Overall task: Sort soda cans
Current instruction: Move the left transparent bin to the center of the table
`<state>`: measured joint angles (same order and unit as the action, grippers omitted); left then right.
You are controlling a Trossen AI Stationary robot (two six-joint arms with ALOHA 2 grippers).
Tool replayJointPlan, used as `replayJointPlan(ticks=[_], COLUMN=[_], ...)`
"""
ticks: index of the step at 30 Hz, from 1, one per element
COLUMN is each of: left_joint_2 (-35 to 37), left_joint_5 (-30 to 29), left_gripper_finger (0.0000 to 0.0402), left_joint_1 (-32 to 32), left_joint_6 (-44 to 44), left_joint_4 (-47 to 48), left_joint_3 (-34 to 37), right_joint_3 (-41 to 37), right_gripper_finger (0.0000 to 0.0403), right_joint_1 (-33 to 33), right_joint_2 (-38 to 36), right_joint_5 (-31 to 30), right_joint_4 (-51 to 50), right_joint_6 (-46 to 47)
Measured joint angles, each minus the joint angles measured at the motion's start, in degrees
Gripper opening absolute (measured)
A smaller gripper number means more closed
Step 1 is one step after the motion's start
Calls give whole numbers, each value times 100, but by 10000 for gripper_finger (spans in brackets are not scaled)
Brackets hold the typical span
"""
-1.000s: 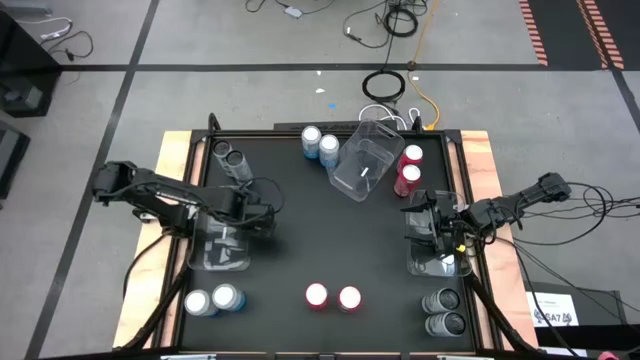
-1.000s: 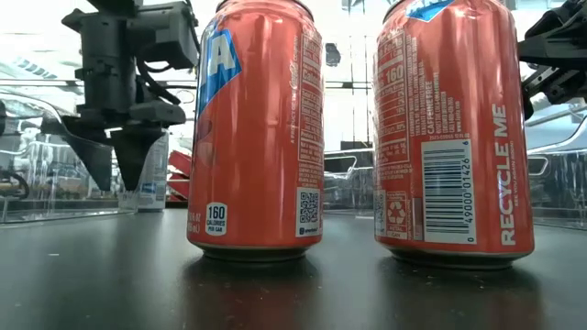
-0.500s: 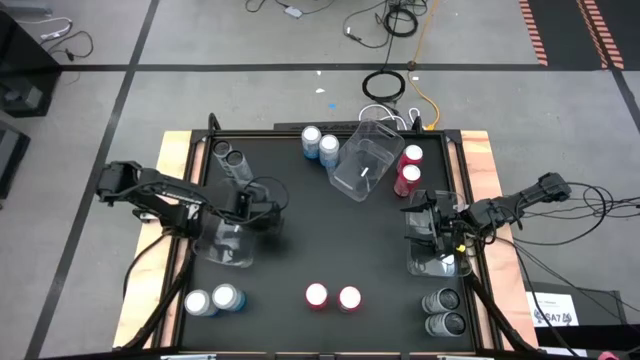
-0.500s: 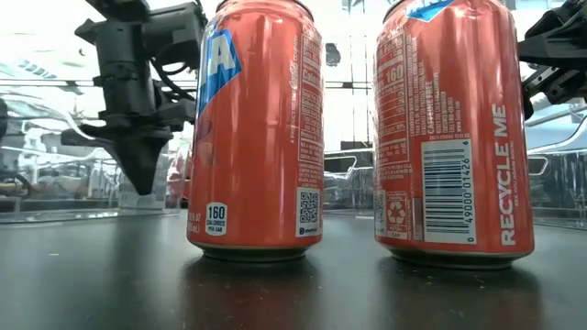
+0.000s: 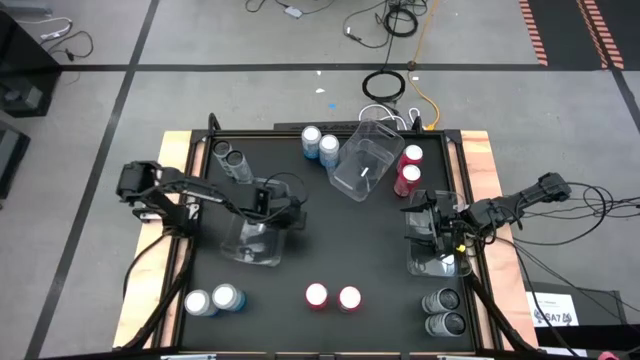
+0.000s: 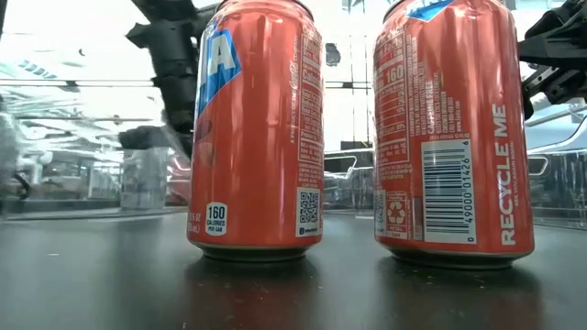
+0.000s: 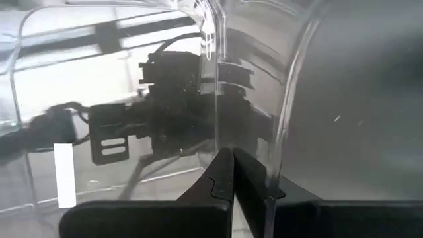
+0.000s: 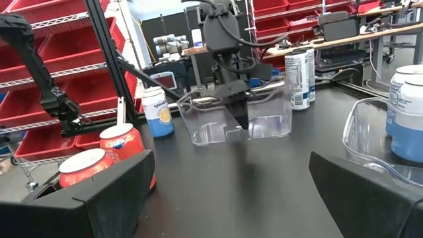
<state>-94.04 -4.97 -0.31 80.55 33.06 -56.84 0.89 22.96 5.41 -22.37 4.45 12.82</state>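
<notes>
Sorting is at the bin-placing step, I judge: my left gripper (image 5: 268, 208) has its fingers (image 7: 223, 173) pinched fully together on the thin wall of a clear bin (image 5: 252, 238), which sits on the left-centre of the bench (image 5: 310, 235). No can is in my grip. My right gripper (image 5: 428, 225) hangs over a second bin (image 5: 440, 262) at the right edge, fingers spread as wide as they go and holding nothing.

The cans stand in pairs around the bench: two blue cans (image 5: 320, 142) at the far edge, two red cans (image 5: 409, 168) far right, two red cans (image 5: 332, 296) at the near edge, two blue cans (image 5: 211, 299) near left, two dark cans (image 5: 444, 311) near right, and two dark cans (image 5: 232, 160) far left. None is in a bin, so the sorting proper seems hardly begun.

Next, I think, the held bin needs to be set where I want it, the wall released, and then one colour fetched; the far-left dark pair is closest to it.

A third bin (image 5: 362, 163) lies tilted in the far middle, just beside the far red pair and near the far blue pair, and may crowd a reach for either. From the right wrist view the left arm and its bin stand just left of the far dark cans. Cables (image 5: 392, 90) lie on the floor beyond the bench, out of the way.
</notes>
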Motion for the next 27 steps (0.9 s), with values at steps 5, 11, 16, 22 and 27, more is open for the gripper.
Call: replayJointPlan(ticks=[5, 11, 16, 22, 27], left_joint_2=[-723, -1414, -1650, -1685, -1685], left_joint_5=[12, -119, -362, -452, -449], left_gripper_finger=[13, 13, 19, 44, 76], left_joint_1=[45, 41, 43, 79, 150], left_joint_6=[-100, -304, -288, -288, -289], left_joint_4=[-77, 11, -27, -215, -229], left_joint_3=[-788, -1750, -2062, -2063, -2063], right_joint_3=[0, 0, 0, 0, 0], right_gripper_finger=[396, 396, 396, 396, 396], right_joint_1=[0, 0, 2, 2, 2], right_joint_2=[0, 1, 0, 0, 0], right_joint_5=[-2, -2, -1, -2, -2], right_joint_4=[0, 0, 0, 0, 0], right_joint_6=[-1, -1, 0, 0, -2])
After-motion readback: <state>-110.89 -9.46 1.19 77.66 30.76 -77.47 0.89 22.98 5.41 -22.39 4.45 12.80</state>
